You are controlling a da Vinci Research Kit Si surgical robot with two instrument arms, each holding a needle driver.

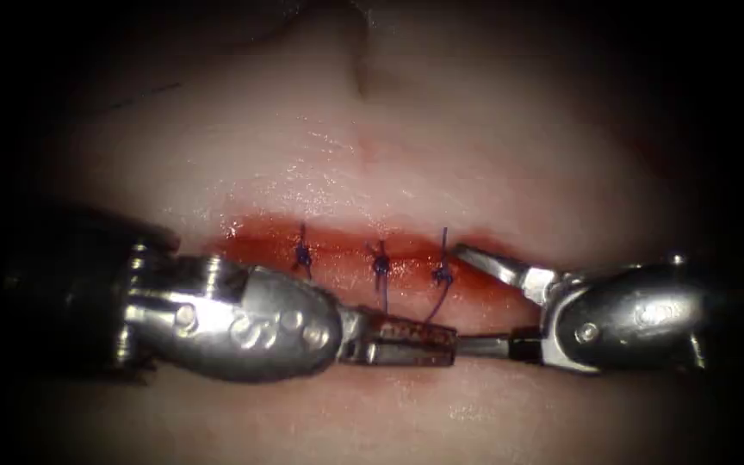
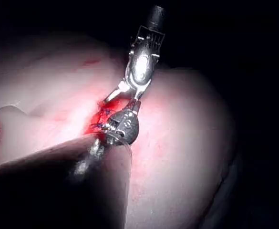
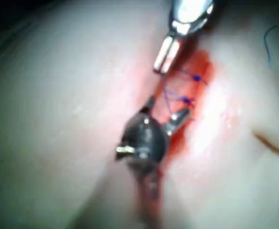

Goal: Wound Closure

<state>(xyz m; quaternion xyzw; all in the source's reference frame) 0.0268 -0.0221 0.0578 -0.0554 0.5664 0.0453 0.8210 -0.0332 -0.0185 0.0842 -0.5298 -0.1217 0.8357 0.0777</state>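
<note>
Three knots [image 1: 381, 263] sit in a row along the cut [image 1: 346, 250], each a small tie of purple thread in the red fluid [image 1: 492, 297] on the tissue [image 1: 372, 146]. We see the left tool [image 1: 406, 340] lying low along the near edge of the cut, its jaws pressed together; a strand of thread [image 1: 437, 303] runs down from the rightmost knot to them, so we judge they pinch that strand, probably to hold it taut. The right tool [image 1: 486, 301] meets it tip to tip, its jaws spread wide: one points up toward the rightmost knot, the other lies flat toward the left tool. We judge it holds nothing.

We cannot find the needle, so we cannot say whether it is in the tissue.

The right wrist view adds a loose thread end [image 3: 268, 40] lying on the tissue well away from the cut. The left wrist view shows the right tool [image 2: 120, 98] from the far side, jaws forked over the cut.
</note>
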